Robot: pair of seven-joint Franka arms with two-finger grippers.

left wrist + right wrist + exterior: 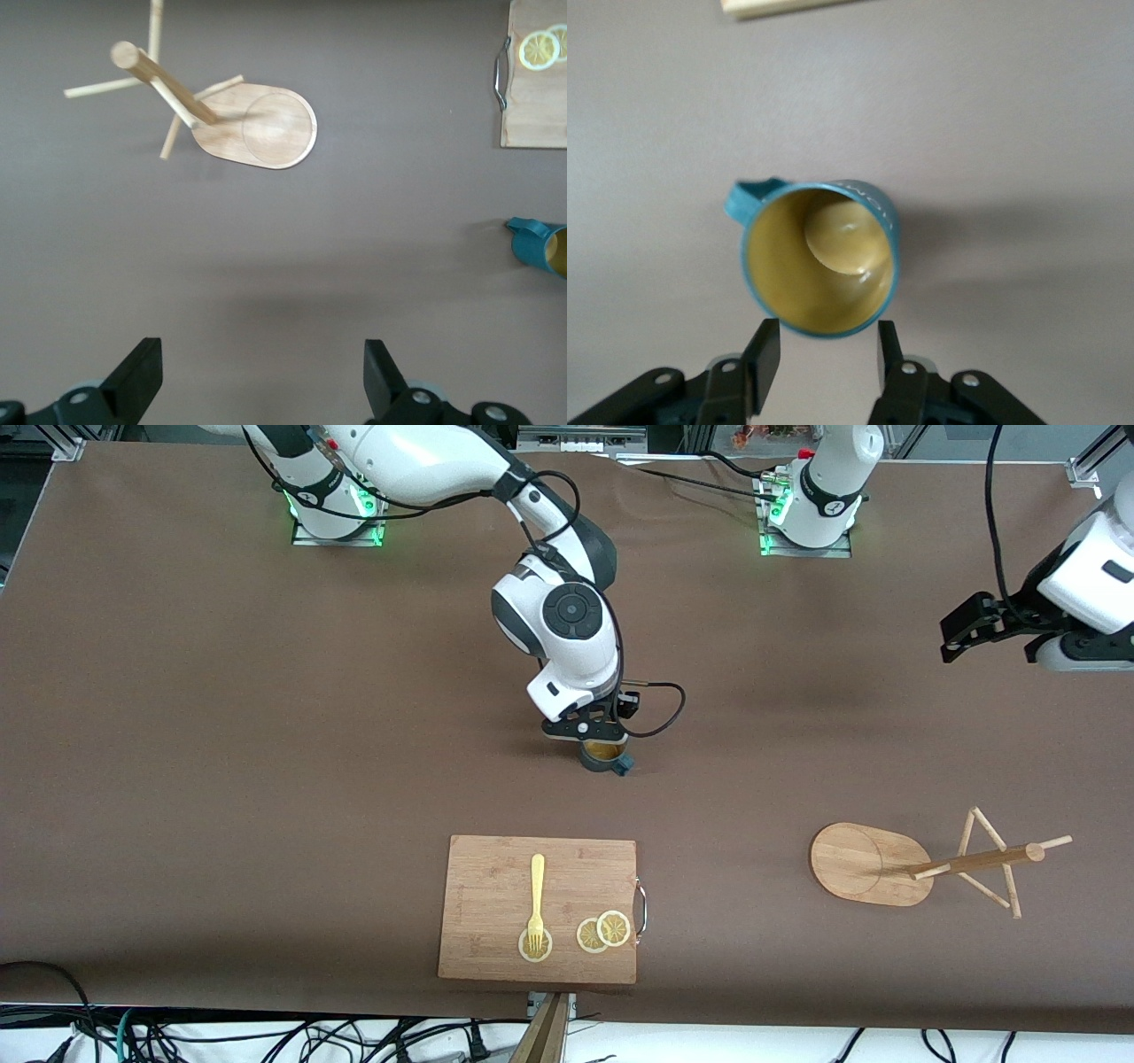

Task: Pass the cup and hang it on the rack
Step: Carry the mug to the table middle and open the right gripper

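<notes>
The teal cup stands upright on the brown table near its middle, its yellowish inside showing and its handle toward the left arm's end. My right gripper hangs just over it, open and empty. In the right wrist view the cup lies just past the tips of the open right gripper. The bamboo rack stands toward the left arm's end, nearer the front camera than the cup. My left gripper waits, open and empty, over the left arm's end of the table. The left wrist view shows the rack, the cup and the wide-open left gripper.
A wooden cutting board lies nearer the front camera than the cup. It carries a yellow fork and lemon slices. Bare table lies between the cup and the rack.
</notes>
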